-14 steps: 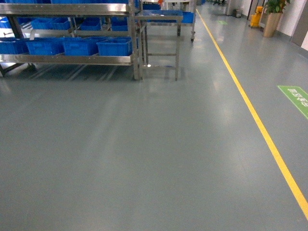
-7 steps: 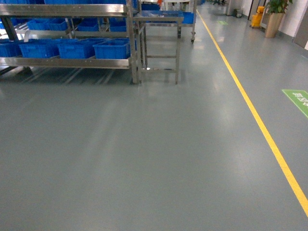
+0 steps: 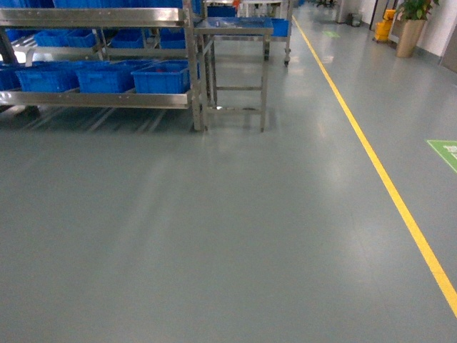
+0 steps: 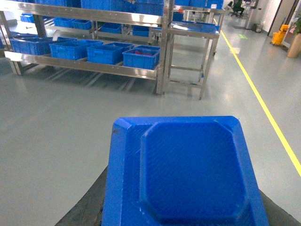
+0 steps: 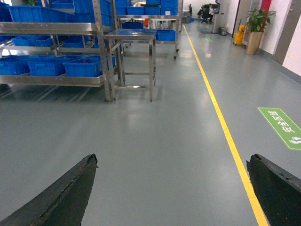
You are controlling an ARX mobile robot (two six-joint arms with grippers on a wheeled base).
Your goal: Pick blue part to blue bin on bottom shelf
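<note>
Blue part (image 4: 188, 174): large moulded tray-like piece, likely light, rigid, slick; gripped at near edge in left jaws. Bottom shelf (image 3: 100, 100): steel, carrying blue bins (image 3: 161, 77), well ahead beside table (image 3: 232, 28). Right jaws (image 5: 171, 188): spread wide, empty.

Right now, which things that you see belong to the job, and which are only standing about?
For the job:
- blue part, held between the left fingers
- blue bins
- bottom shelf

Only standing about:
- steel table
- yellow floor line
- green floor sign
- potted plant
</note>
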